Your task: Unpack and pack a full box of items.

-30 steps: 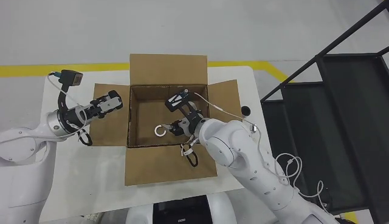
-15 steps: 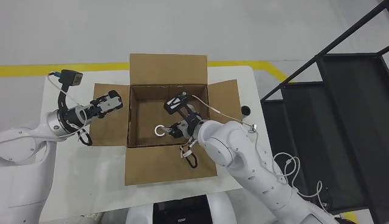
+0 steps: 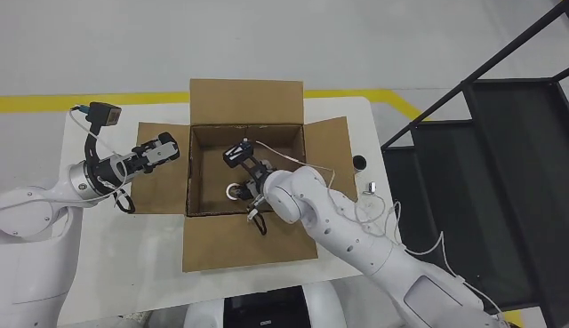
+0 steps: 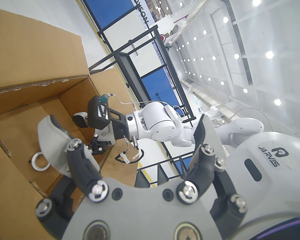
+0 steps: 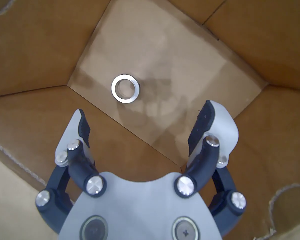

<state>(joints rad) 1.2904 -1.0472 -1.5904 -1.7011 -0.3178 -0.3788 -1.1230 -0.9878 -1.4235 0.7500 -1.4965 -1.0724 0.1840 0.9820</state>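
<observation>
An open cardboard box (image 3: 244,106) stands in the middle of the white table, all flaps folded out. On its floor lies one silver metal ring (image 3: 233,193) (image 5: 125,92) (image 4: 40,161). My right gripper (image 3: 250,186) (image 5: 144,111) is down inside the box, open and holding nothing, with the ring just ahead of its fingertips and apart from them. My left gripper (image 3: 161,150) (image 4: 126,128) hovers over the box's left flap, open and empty, pointing toward the box interior. The left wrist view shows the right gripper (image 4: 96,148) to the right of the ring.
The white table (image 3: 98,239) has bare room left of the box. A small black object (image 3: 359,162) and a small metal piece (image 3: 372,187) lie on the table right of the box. Black metal stairs (image 3: 498,141) stand to the right.
My right arm has swung left and deeper into the box, bringing its open gripper close to the ring. The left arm and the ring have stayed where they were.
</observation>
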